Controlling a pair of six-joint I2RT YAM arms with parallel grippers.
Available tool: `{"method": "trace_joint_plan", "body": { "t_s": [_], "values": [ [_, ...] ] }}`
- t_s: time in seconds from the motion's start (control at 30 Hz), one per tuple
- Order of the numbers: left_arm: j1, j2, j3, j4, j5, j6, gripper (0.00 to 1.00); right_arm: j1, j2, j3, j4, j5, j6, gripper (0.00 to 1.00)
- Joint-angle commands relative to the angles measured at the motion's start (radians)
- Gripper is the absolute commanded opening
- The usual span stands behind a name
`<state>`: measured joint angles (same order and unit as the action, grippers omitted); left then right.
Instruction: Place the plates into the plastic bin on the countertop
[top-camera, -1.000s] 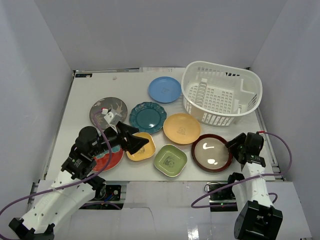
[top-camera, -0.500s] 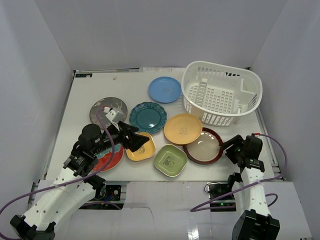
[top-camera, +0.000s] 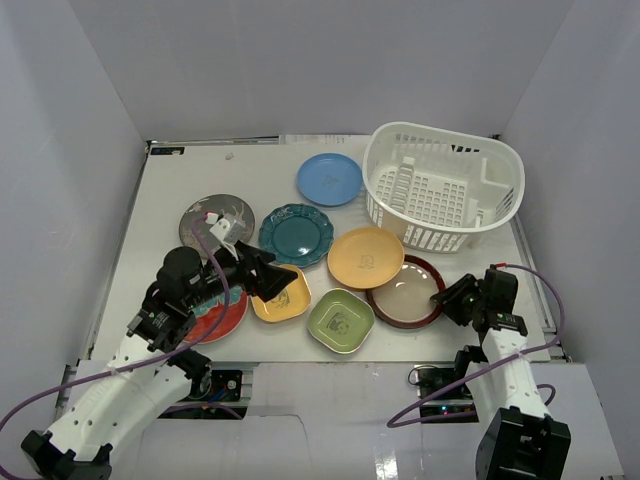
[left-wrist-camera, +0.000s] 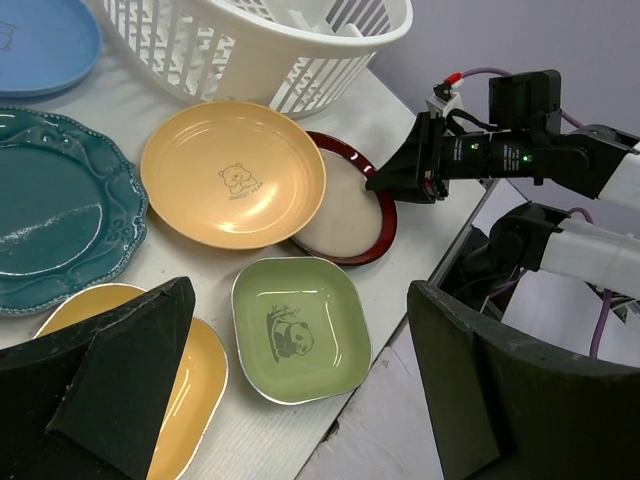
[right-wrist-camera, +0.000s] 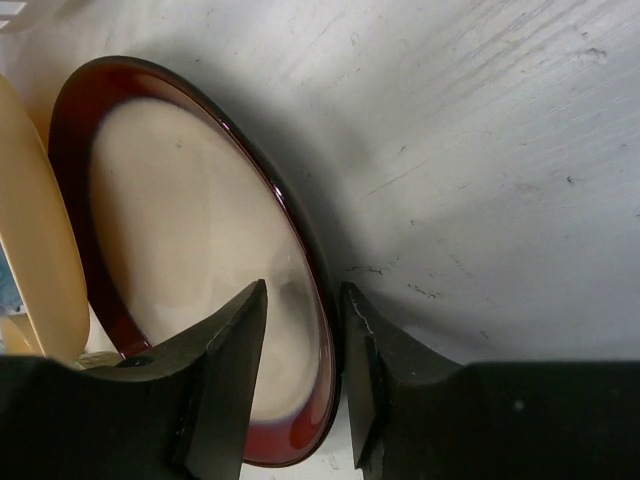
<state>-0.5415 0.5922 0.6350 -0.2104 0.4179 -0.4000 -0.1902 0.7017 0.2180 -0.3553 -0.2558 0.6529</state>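
Right gripper (right-wrist-camera: 304, 300) is straddling the near rim of the maroon-rimmed plate (right-wrist-camera: 180, 250). Its jaws are standing narrow, one finger over the cream inside, the other pressed to the dark outer edge. A sliver of gap is showing on the inner side, so the pinch does not look finished.

To do this well, the fingers should probably slide a little deeper over the rim before closing. The glaze looks slick and the hold is only on one edge. A slow lift, raising the near side first, should keep the plate from swinging.

The plate is lying flat on the countertop (top-camera: 180, 180), directly left of the gripper. The plastic bin (top-camera: 430, 237) is sitting beyond it, further ahead, and no plates are showing inside.

The orange plate (top-camera: 365, 256) is overlapping the far left edge of the maroon-rimmed plate. It is likely to shift when the lower one comes up.

The green plate (top-camera: 340, 321) is lying just left of the maroon-rimmed plate. Further left are the yellow plate (top-camera: 285, 303), the teal scalloped plate (top-camera: 296, 234) and the red plate (top-camera: 215, 318). The light blue plate (top-camera: 329, 179) and the grey patterned plate (top-camera: 215, 220) are lying well apart.

Left gripper (left-wrist-camera: 300, 300) is hanging spread wide above the yellow plate, holding nothing.
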Motion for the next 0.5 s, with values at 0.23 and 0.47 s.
{"method": "trace_joint_plan", "body": {
  "t_s": [0.23,0.47],
  "values": [
    [0.034,0.006,0.034,0.002,0.015,0.007,0.98,0.018,0.044,0.0,-0.151,0.029,-0.013,0.08],
    [0.058,0.024,0.034,0.014,0.042,-0.003,0.98,0.032,0.064,0.196,-0.261,0.069,-0.07,0.08]
  ]
}}
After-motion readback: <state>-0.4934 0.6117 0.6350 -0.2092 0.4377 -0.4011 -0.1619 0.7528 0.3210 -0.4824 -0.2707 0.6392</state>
